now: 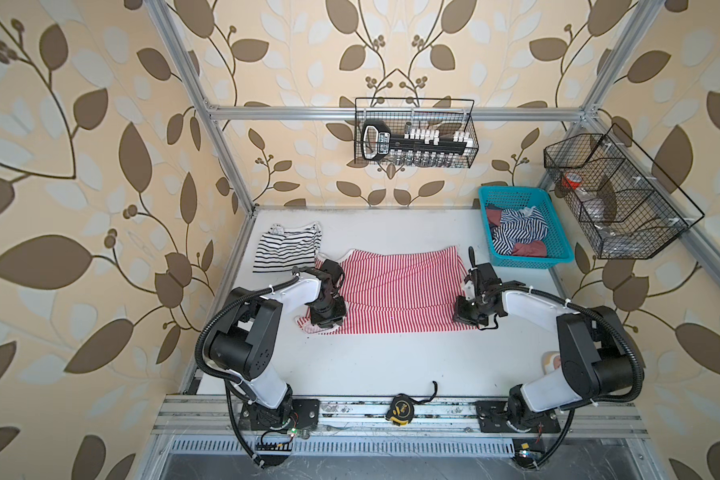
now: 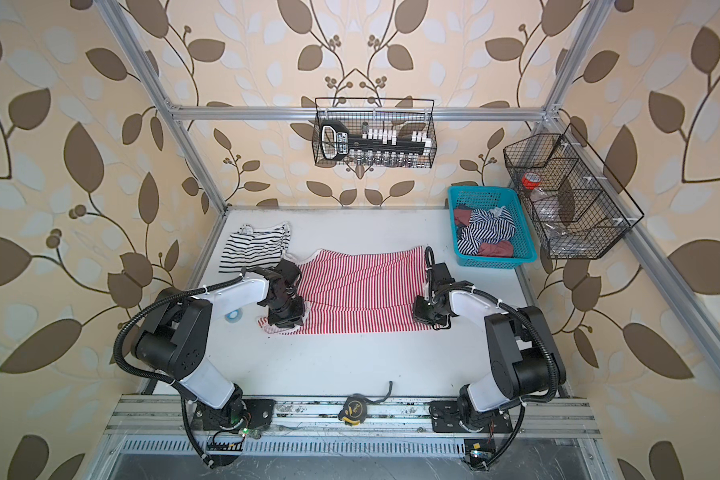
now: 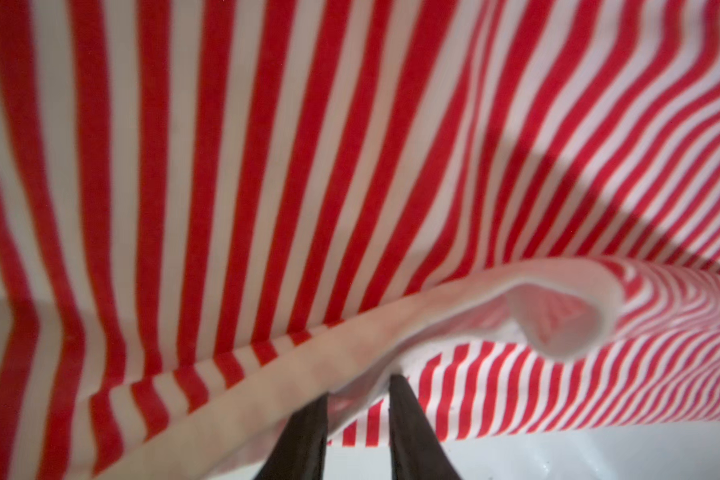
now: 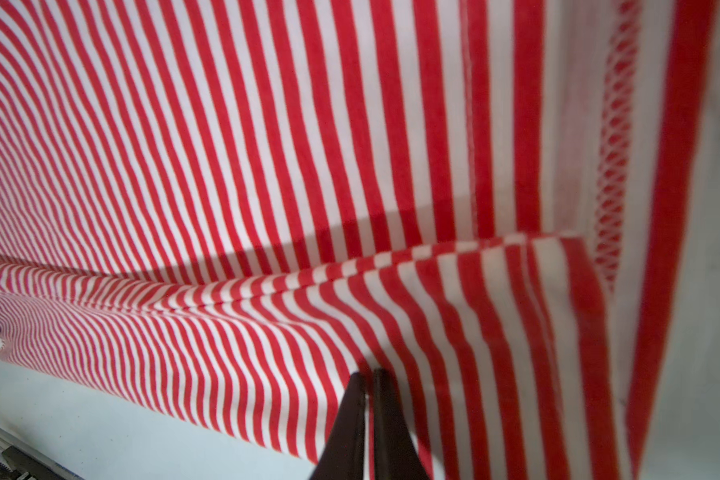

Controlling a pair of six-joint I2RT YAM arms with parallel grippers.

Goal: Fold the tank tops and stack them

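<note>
The red-and-white tank top [image 1: 400,286] [image 2: 362,286] lies spread across the middle of the table. Its near edge is raised into a fold. My left gripper [image 1: 327,322] [image 3: 360,386] is opening on the white-trimmed strap at the near left corner. At the near right corner my right gripper [image 1: 470,316] [image 4: 368,374] is shut on the striped edge. Red stripes fill both wrist views [image 3: 267,166] [image 4: 308,124]. A folded black-and-white tank top [image 1: 285,247] [image 2: 254,247] rests at the back left. The navy-and-white tank top [image 1: 516,232] [image 2: 485,232] lies crumpled in the basket.
The turquoise basket [image 1: 528,261] [image 2: 499,262] stands at the back right and also holds dark red cloth [image 1: 528,248]. A tape measure [image 1: 400,409] lies on the front rail. A tape roll [image 2: 231,316] sits by the left arm. Wire baskets [image 1: 414,133] [image 1: 616,195] hang on the frame.
</note>
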